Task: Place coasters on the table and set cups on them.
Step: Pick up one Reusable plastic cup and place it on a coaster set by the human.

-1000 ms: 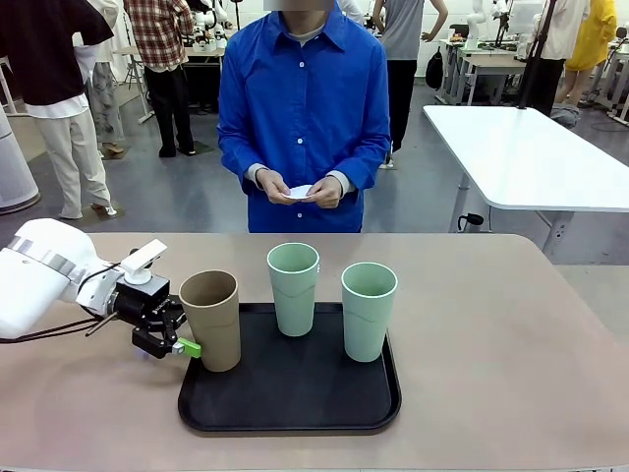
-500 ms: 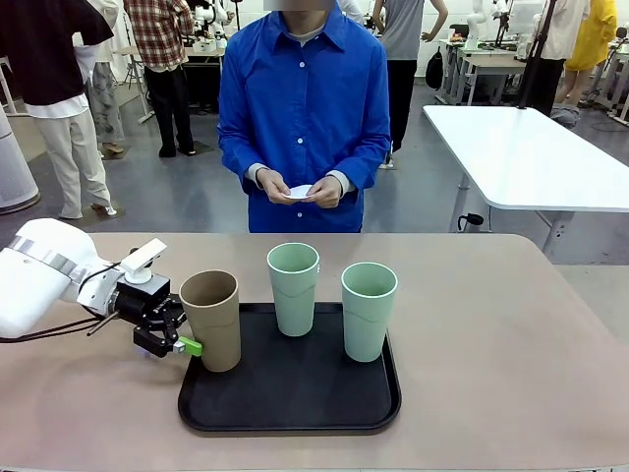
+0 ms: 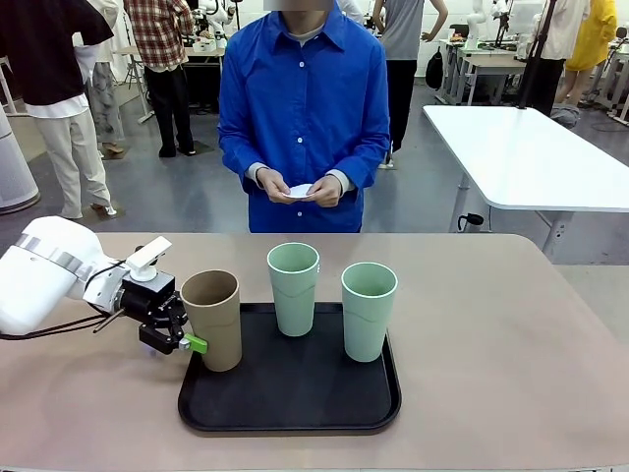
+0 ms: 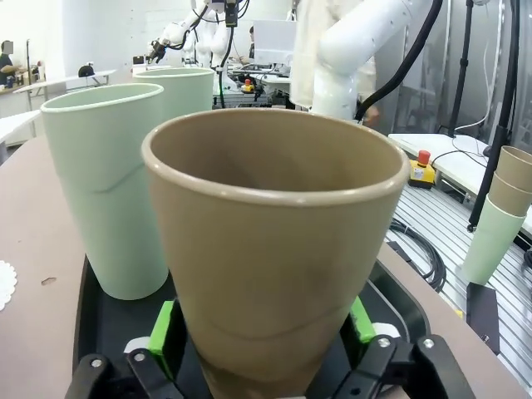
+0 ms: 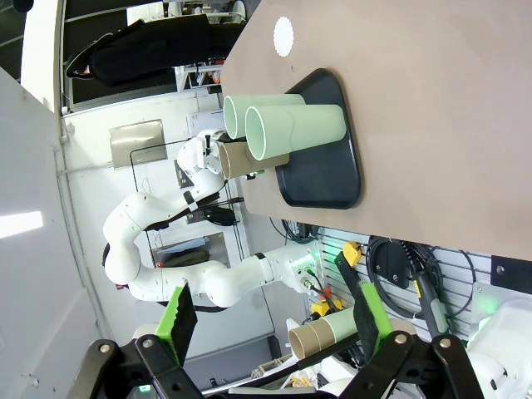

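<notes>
Left gripper clenched on the tan-brown cup, which stands at the left edge of the black tray — the grasp step. One coaster lies on the table, far of the tray. Right gripper released, empty. Next move, by judgement — lift clear of the tray rim, then centre the cup on that coaster

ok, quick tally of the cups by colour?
mint green cups: 2
tan-brown cup: 1
total: 3
</notes>
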You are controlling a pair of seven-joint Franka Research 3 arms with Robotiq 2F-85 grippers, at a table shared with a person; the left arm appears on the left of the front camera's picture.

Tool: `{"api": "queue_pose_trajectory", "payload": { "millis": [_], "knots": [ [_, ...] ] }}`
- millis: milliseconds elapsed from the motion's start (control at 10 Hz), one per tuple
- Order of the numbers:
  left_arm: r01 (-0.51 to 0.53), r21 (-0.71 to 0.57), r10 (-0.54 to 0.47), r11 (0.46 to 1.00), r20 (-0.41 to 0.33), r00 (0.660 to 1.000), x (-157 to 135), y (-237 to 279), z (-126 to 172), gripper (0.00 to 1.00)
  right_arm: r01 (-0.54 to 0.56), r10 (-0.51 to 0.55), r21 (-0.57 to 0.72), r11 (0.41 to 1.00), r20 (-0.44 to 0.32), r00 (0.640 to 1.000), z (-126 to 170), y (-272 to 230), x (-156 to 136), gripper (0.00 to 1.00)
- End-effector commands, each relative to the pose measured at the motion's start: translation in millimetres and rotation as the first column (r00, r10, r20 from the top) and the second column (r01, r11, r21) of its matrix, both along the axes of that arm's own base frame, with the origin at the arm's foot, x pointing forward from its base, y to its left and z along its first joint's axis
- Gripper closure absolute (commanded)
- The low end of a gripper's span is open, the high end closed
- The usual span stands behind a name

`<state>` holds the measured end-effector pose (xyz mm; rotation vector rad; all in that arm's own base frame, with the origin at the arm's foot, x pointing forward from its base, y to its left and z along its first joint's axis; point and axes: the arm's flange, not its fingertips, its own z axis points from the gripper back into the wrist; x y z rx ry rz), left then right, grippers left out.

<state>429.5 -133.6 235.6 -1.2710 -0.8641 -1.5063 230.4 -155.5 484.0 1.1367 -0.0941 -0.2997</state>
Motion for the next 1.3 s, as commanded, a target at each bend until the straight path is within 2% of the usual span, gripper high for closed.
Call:
{"api": "queue_pose_trajectory", "payload": {
  "millis": [0,100,200,300,400,500,700,800,900,1200],
  "knots": [
    [0.002,-0.020,-0.001,1.000,0.033,0.999,6,-3,-4,0.59,-0.003,0.003,0.021,1.000,0.007,1.000,0,0,1,0.00],
    [-0.001,-0.022,0.001,1.000,0.028,1.000,7,-3,-4,0.84,-0.003,0.003,0.021,1.000,0.007,1.000,0,0,1,0.00],
    [-0.002,-0.028,0.003,1.000,0.024,1.000,7,-1,-3,1.00,-0.003,0.003,0.021,1.000,0.007,1.000,0,0,1,0.00],
    [-0.009,-0.029,0.010,1.000,0.027,1.000,5,1,1,1.00,-0.003,0.003,0.021,1.000,0.007,1.000,0,0,1,0.00],
    [-0.025,-0.021,0.025,0.999,-0.002,1.000,2,4,16,1.00,-0.003,0.003,0.021,1.000,0.007,1.000,0,0,1,0.00],
    [-0.052,-0.052,0.052,0.997,-0.016,0.999,-4,10,41,1.00,-0.003,0.003,0.021,1.000,0.007,1.000,0,0,1,0.00],
    [-0.129,-0.078,0.131,0.989,0.019,0.991,-14,25,105,1.00,-0.003,0.003,0.021,1.000,0.007,1.000,0,0,1,0.00],
    [-0.150,-0.082,0.148,0.985,-0.029,0.989,-13,34,136,1.00,-0.003,0.003,0.021,1.000,0.007,1.000,0,0,1,0.00],
    [-0.185,-0.066,0.184,0.981,-0.025,0.983,-14,39,164,1.00,-0.003,0.003,0.021,1.000,0.007,1.000,0,0,1,0.00],
    [-0.234,0.021,0.234,0.972,-0.021,0.972,-29,41,208,1.00,-0.003,0.003,0.021,1.000,0.007,1.000,0,0,1,0.00]
  ]
}}
